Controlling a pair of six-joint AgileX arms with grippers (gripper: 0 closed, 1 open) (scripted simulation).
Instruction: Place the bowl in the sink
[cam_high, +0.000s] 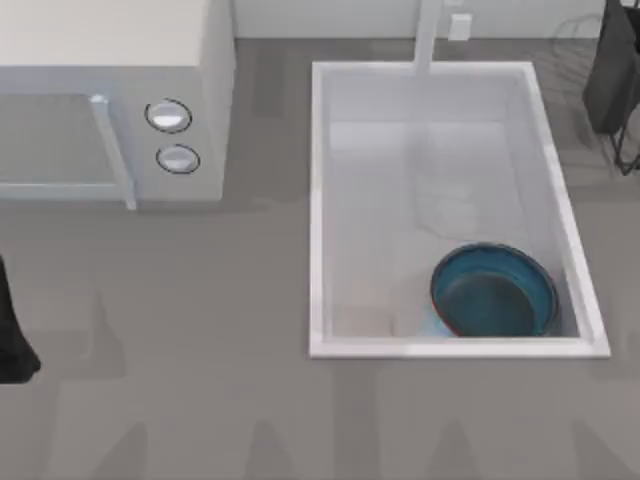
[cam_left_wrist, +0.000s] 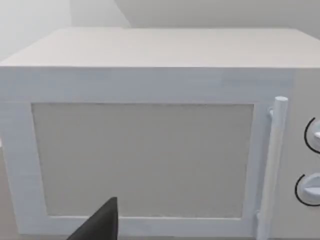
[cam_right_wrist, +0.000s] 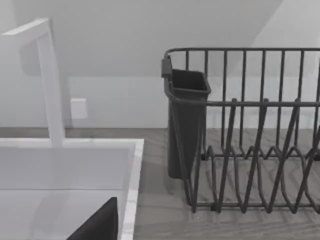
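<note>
Bowl (cam_high: 494, 292) in sink (cam_high: 318, 200), microwave (cam_high: 120, 100) left.

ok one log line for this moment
bowl: in sink, near right corner | left claw: facing microwave | right claw: by dish rack

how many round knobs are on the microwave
2. Both sit on the microwave front panel, right of its door handle: one knob higher up, the other knob just below it. None look hidden.
</note>
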